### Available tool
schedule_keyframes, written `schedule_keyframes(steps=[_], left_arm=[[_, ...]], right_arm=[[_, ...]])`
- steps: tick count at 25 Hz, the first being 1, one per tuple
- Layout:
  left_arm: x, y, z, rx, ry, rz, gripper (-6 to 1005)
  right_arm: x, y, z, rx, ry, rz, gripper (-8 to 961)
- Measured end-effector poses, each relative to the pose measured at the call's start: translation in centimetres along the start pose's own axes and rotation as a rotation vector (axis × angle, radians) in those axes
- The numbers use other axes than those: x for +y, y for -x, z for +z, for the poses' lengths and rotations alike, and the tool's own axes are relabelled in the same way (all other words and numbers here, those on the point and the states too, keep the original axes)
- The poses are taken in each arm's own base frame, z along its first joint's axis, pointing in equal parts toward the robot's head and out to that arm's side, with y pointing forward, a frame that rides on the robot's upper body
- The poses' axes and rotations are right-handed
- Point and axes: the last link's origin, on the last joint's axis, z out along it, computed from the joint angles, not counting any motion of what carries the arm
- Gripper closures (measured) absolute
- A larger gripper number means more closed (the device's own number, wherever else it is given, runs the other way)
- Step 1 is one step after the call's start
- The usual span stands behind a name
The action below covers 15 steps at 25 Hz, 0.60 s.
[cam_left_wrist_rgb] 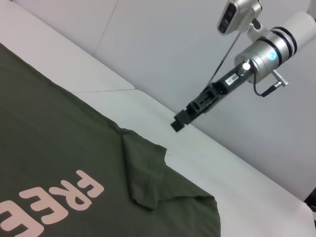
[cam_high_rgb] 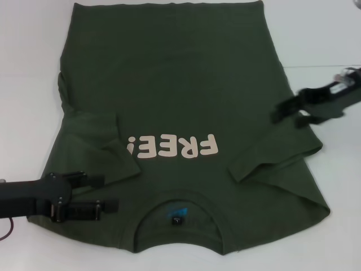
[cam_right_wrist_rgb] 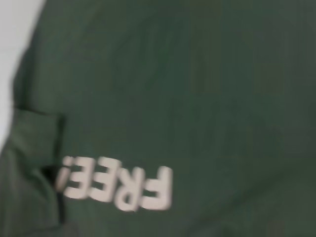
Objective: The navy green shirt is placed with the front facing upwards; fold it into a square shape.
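With both sleeves folded in on the navy green shirt (cam_high_rgb: 169, 90), the released left end effector (cam_high_rgb: 104, 193) and released right end effector (cam_high_rgb: 287, 113) risk snagging and undoing those loose folds

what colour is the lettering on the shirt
Cream lettering on the dark green shirt, clearest in the head view.

Shirt (cam_high_rgb: 180, 84) flat on table (cam_high_rgb: 338, 34)
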Motion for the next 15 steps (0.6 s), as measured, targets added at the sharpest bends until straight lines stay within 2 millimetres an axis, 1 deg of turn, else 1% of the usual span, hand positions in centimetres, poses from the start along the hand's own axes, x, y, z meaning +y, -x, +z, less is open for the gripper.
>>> schedule_keyframes(steps=[1,3,6,11,15], left_arm=[[0.0,0.0,0.0,0.000,0.000,0.000,97],[0.0,0.0,0.0,0.000,0.001,-0.001,97],[0.0,0.0,0.1,0.001,0.002,-0.002,98],[0.0,0.1,0.1,0.001,0.003,-0.003,98],[0.1,0.1,0.2,0.002,0.007,-0.007,99]], right_arm=[[-0.5,-0.1,-0.4,0.011,-0.024,0.014,222],[-1.3,-0.2,-1.1,0.031,-0.068,0.035,212],[-2.1,-0.5,-1.6,0.053,-0.117,0.045,198],[-3.6,-1.0,-1.8,0.084,-0.224,0.046,174],[-4.2,-1.1,-1.6,0.077,-0.260,0.042,173]])
